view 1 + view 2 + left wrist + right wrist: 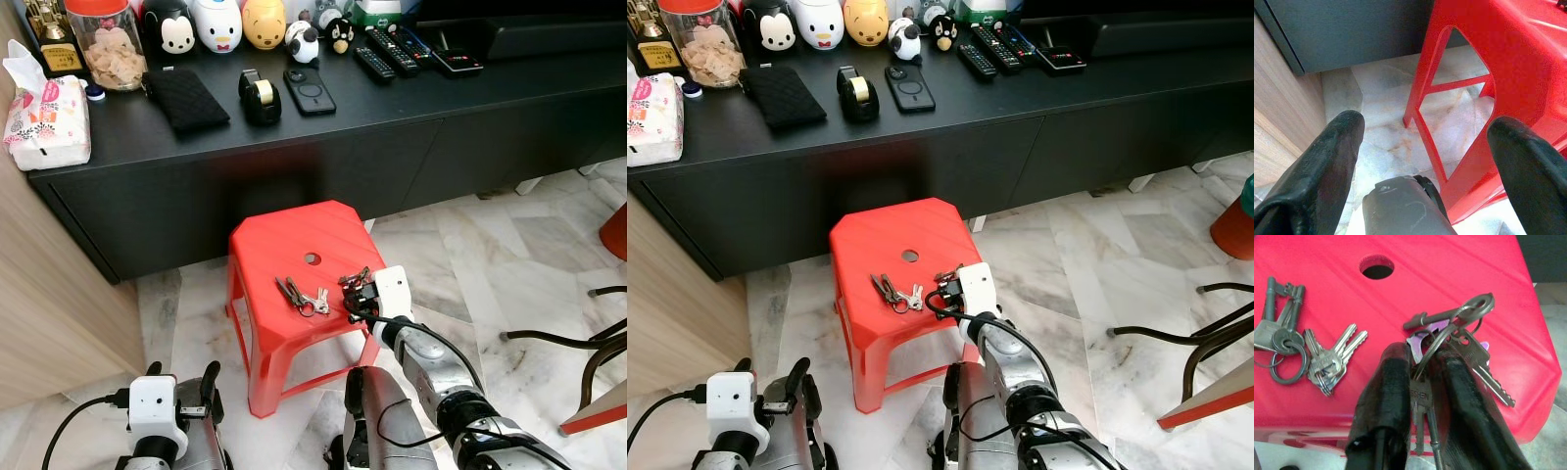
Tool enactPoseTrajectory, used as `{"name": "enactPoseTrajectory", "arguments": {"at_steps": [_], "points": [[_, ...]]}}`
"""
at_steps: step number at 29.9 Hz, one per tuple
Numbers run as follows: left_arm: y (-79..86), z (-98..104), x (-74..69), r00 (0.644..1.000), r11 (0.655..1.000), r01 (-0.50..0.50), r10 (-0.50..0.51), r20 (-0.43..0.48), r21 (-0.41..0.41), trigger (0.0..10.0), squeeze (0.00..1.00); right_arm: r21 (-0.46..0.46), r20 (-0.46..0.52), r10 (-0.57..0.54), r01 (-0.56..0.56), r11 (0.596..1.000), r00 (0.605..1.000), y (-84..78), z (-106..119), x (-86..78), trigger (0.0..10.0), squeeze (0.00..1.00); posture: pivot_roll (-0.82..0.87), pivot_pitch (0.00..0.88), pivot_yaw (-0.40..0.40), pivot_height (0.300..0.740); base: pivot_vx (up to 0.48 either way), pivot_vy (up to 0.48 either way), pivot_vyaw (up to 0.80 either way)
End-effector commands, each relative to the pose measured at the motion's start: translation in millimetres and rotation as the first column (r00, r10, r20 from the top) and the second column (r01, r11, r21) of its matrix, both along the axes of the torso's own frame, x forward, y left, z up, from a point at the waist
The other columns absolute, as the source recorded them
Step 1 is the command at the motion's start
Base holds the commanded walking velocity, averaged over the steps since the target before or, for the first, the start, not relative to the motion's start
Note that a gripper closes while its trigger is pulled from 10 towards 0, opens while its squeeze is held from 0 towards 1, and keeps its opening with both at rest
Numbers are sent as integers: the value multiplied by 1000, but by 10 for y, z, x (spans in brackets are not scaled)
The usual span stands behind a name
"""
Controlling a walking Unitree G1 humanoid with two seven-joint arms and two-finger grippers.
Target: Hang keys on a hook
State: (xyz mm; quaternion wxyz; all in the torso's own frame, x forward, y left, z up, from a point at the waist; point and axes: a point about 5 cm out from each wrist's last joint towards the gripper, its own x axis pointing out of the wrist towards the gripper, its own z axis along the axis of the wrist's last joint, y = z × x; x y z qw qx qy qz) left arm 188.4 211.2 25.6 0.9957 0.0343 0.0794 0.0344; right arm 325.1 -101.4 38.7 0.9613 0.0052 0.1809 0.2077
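Right end effector point(1422, 382) grips keys point(1459, 333) — stool point(265, 255) edge.

the red stool point(1327, 264) is showing glossy moulded plastic with faint ribbing. the keys point(1459, 333) pinched in the right claw point(1422, 382) are gleaming as dull silver metal, like the loose bunch point(1308, 355) at nine o'clock. the claw's fingers point(1383, 401) are looking like matt black rubber. the floor point(490, 245) is shining as polished marble; the bench point(392, 108) is appearing matt black.
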Motion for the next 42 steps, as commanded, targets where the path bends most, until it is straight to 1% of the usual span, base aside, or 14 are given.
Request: {"name": "enactPoseTrajectory", "arguments": {"at_steps": [1,17,19,20,21,22,24,25,28,34,35,36,37,42], "points": [[-23,-42,-36,1000,1000,19,-19,-18,12,10000,0,6,-11,-10,10,1000,1000,-40,-23,-22,0,0,43,158,-150,558,0,0,0],[-25,-51,-21,1000,1000,17,-17,-16,12,10000,0,12,35,-24,24,1000,999,-42,56,29,0,0,49,141,-153,558,0,0,0],[-22,-53,-16,1000,1000,17,-17,-16,13,10000,0,9,83,-32,31,999,996,-49,127,63,0,0,49,136,-152,558,0,0,0],[-18,-56,-9,1000,1000,16,-16,-16,14,10000,0,3,147,-45,45,999,988,-60,222,107,0,0,48,131,-151,558,0,0,0],[-18,-56,-9,1000,1000,16,-16,-16,14,10000,0,3,147,-45,45,999,988,-60,222,107,0,0,48,131,-151,558,0,0,0],[-13,-59,-2,1000,1000,16,-16,-16,15,10000,0,0,208,-62,64,998,976,-74,316,147,0,0,49,126,-150,558,0,0,0],[-8,-63,6,1000,1000,16,-16,-17,16,10000,0,-2,234,-72,75,997,969,-78,361,167,0,0,48,119,-149,558,0,0,0],[-3,-67,15,1000,1000,16,-15,-17,17,10000,0,8,289,-98,100,995,952,-94,451,194,0,0,49,113,-148,558,0,0,0],[5,-75,34,1000,1000,14,-14,-18,19,10000,0,32,352,-130,127,991,927,-114,561,214,0,0,51,100,-147,558,0,0,0],[33,-125,58,999,1000,5,-5,-33,22,10000,0,87,408,-180,159,984,895,-141,637,167,0,0,49,81,-144,558,0,0,0],[47,-151,57,999,1000,0,1,-42,23,10000,0,86,407,-179,158,984,896,-137,623,140,3804,0,48,78,-142,558,0,0,0],[55,-170,54,999,1000,-4,5,-50,23,10000,0,90,399,-185,162,983,898,-140,604,125,3804,0,46,74,-141,558,0,0,0],[68,-213,43,998,1000,-10,12,-69,22,10000,0,114,382,-204,172,978,901,-154,570,95,10000,0,42,66,-140,558,0,0,0],[95,-337,-9,992,999,-31,33,-124,15,10000,0,154,357,-241,198,968,902,-215,495,21,10000,0,37,56,-138,558,0,0,0]]}}
